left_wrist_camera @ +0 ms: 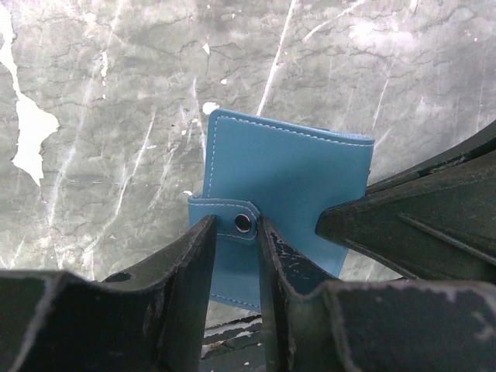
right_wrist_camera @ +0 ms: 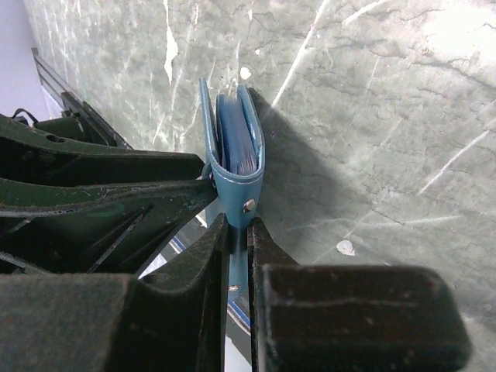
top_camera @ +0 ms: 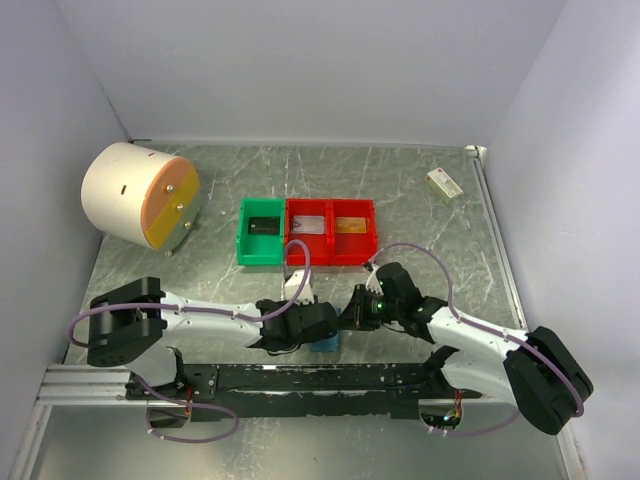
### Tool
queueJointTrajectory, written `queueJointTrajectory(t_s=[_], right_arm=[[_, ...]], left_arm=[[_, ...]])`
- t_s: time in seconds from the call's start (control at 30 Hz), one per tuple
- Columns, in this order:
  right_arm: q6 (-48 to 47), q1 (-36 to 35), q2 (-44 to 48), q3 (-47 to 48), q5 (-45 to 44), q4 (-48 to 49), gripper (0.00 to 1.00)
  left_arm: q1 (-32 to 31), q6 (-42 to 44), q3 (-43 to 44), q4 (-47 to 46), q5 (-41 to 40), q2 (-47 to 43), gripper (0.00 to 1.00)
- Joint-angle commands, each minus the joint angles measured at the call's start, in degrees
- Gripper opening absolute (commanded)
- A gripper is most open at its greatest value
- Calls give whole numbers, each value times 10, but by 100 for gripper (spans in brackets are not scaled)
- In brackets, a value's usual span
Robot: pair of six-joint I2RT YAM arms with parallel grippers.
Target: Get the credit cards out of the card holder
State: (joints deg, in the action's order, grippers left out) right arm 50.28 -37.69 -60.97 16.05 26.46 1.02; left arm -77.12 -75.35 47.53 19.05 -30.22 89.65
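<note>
The blue card holder [top_camera: 325,343] is held off the table at the near edge, between both grippers. In the left wrist view its closed outer face [left_wrist_camera: 287,194] faces me, with the snap strap [left_wrist_camera: 232,213] wrapped round its left edge. My left gripper [left_wrist_camera: 236,225] has its jaws close together on either side of the strap's snap. In the right wrist view I see the holder [right_wrist_camera: 252,167] edge on. The edges of the credit cards [right_wrist_camera: 236,151] show between its two halves. My right gripper [right_wrist_camera: 236,232] is shut on a thin blue part of the holder.
A green bin [top_camera: 262,232] and a double red bin [top_camera: 331,230] stand mid-table beyond the grippers. A white and orange drum [top_camera: 140,195] is at the back left, and a small cream box [top_camera: 445,184] at the back right. A black rail [top_camera: 300,378] runs along the near edge.
</note>
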Motion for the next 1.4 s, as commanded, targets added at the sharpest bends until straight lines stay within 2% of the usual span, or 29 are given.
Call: queueJointTrajectory(t_s=[0.0, 0.23, 0.47, 0.57, 0.7, 0.83, 1.1, 1.37], right_arm=[[-11, -1, 0, 14, 25, -2, 5], [-17, -1, -27, 17, 27, 9, 5], [-11, -2, -25, 6, 30, 21, 5], [-8, -1, -34, 7, 37, 31, 5], [-14, -1, -40, 15, 36, 23, 5], [-12, -1, -36, 14, 34, 25, 6], [9, -1, -54, -3, 53, 67, 6], [6, 0, -59, -2, 48, 63, 6]], left_arm=[[12, -9, -10, 125, -53, 10, 38], [13, 0, -49, 78, -46, -41, 39], [14, -4, -54, 101, -54, -69, 40], [14, 34, -41, 66, -38, -58, 45], [14, 66, -36, 8, -10, -39, 60], [17, 55, -53, -7, 3, -44, 64], [43, 92, -193, -222, 89, -142, 57], [51, 96, -210, -237, 100, -157, 43]])
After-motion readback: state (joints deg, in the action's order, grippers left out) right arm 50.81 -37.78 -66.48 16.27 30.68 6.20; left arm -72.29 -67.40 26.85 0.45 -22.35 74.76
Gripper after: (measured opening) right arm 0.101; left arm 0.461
